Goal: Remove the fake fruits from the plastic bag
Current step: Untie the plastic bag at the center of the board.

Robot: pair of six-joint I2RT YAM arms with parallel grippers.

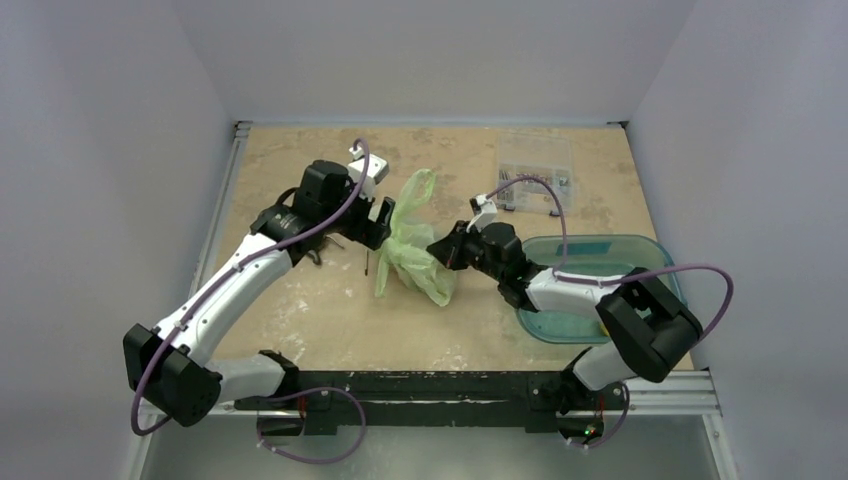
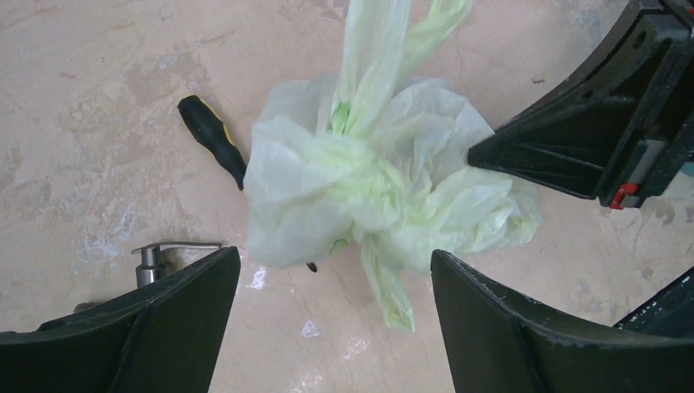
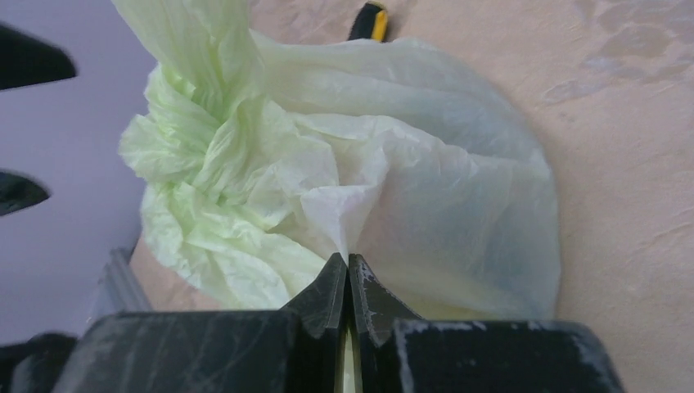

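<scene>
On the table (image 1: 320, 320), between both arms: the plastic bag (image 1: 410, 255), pale green, crumpled, bunched tight below its handles. Pinched at one side by the right gripper (image 3: 348, 266), jaws pressed flat together on a fold of the thin plastic. Close over the bag, the left gripper (image 2: 335, 327), spread wide, holding nothing, with the bag showing between its fingers (image 2: 164, 327); touching or not, hard to tell. Fake fruits hidden by the plastic. Just beside the bag, a black and yellow screwdriver (image 2: 211, 135). Off to the right, a teal tub (image 1: 640, 255), partly covered by the right arm, insides not clear. Far back, a clear box (image 1: 535, 170) with small bits inside.
</scene>
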